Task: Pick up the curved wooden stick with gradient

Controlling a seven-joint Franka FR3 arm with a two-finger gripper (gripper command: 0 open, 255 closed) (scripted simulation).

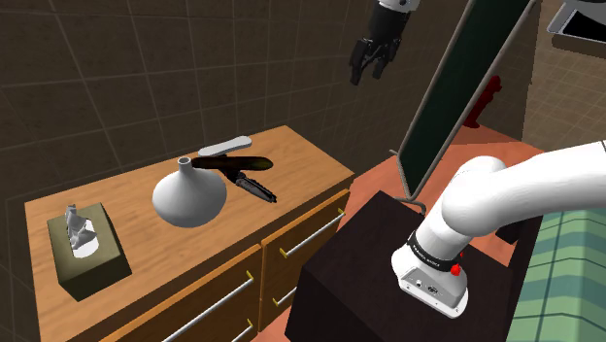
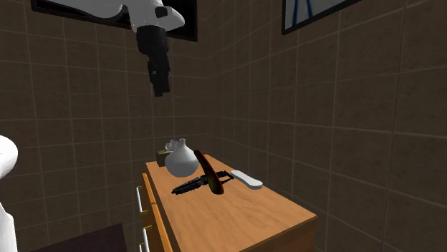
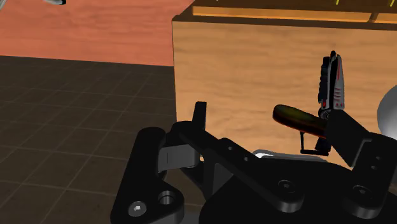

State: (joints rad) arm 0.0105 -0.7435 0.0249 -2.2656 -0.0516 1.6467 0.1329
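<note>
Tool [image 1: 367,74] [image 2: 159,90] [image 3: 272,118]: black, fingers standing wide apart, nothing between them. It hangs high, well apart from everything below.

Wrist view: the right finger [image 3: 347,135] covers one end of the curved dark wooden stick with a reddish-to-black gradient [image 1: 233,162] [image 2: 209,174] [image 3: 298,119]. The white round-bellied vase [image 1: 189,197] [image 2: 180,161] [image 3: 389,113] is cut off at the frame edge.

The stick lies on the light wooden dresser tabletop [image 1: 306,165] [image 2: 247,218] [image 3: 242,70], between the vase and a pale flat oblong object [image 1: 225,147] [image 2: 247,178], across the top of a black folding multi-tool [image 1: 254,187] [image 2: 192,186] [image 3: 332,83]. Whether the stick touches the vase's neck cannot be told.

Second exterior view: the olive tissue box [image 1: 87,255] [image 2: 161,152] is mostly hidden behind the vase. The shoulder view shows it whole, well apart from the stick.
</note>
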